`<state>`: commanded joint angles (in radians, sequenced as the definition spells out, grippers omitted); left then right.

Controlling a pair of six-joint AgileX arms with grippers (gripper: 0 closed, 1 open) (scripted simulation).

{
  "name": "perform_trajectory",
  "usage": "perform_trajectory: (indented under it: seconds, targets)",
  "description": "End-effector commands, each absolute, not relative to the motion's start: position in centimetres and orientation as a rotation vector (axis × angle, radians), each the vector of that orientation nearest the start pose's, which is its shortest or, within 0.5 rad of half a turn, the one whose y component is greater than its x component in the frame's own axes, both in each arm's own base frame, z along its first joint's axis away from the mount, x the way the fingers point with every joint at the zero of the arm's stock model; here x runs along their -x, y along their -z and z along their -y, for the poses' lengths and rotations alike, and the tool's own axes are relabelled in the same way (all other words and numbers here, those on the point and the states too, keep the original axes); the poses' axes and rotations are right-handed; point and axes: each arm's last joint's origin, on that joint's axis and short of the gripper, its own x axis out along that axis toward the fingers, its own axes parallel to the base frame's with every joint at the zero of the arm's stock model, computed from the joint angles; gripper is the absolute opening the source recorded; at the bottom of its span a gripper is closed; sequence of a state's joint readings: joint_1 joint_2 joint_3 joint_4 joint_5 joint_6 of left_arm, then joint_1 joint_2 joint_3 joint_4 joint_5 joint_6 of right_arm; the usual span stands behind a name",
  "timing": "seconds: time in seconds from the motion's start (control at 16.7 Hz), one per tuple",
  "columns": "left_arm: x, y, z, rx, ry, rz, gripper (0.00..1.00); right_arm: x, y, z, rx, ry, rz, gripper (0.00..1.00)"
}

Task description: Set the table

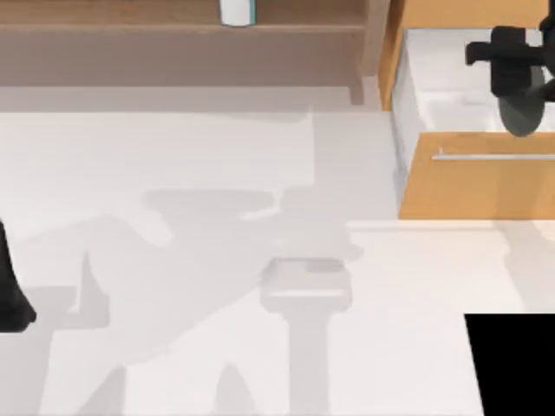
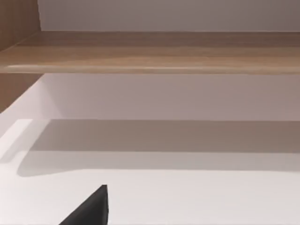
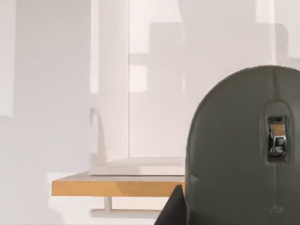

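Observation:
The white table (image 1: 217, 173) spreads across the top view. At the far right my right gripper (image 1: 518, 87) hangs over the open drawer (image 1: 442, 82) of an orange-wood cabinet, shut on a dark grey computer mouse (image 1: 525, 111). The right wrist view has the mouse (image 3: 234, 154) close up, scroll wheel facing the camera, above the drawer front (image 3: 117, 187). My left arm (image 1: 10, 290) stays parked at the table's left edge.
The drawer front (image 1: 477, 186) with its silver bar handle (image 1: 494, 157) juts out over the table's right side. A brown wooden shelf (image 1: 173, 26) runs along the back, with a white and blue container (image 1: 237, 10) on it. A black rectangle (image 1: 512, 364) lies at the front right.

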<state>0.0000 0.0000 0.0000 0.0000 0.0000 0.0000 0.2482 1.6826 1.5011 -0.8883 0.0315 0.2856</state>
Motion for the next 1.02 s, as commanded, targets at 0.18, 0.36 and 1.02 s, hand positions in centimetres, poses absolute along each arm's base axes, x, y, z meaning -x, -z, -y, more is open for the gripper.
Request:
perform_trajectory:
  seconds: [0.18,0.36,1.02]
  targets:
    - [-10.6,-16.0,0.1,0.000,0.000,0.000,1.00,-31.1,-27.3,-9.1,-0.089,-0.065,-1.118,0.00]
    - [-10.6,-16.0,0.1,0.000,0.000,0.000,1.00,-28.2,-24.5,-9.0,-0.075,-0.065,-1.188,0.00]
    - [-10.6,-16.0,0.1,0.000,0.000,0.000,1.00,-20.6,-15.0,-7.3,-0.028,0.011,-1.455,0.00]
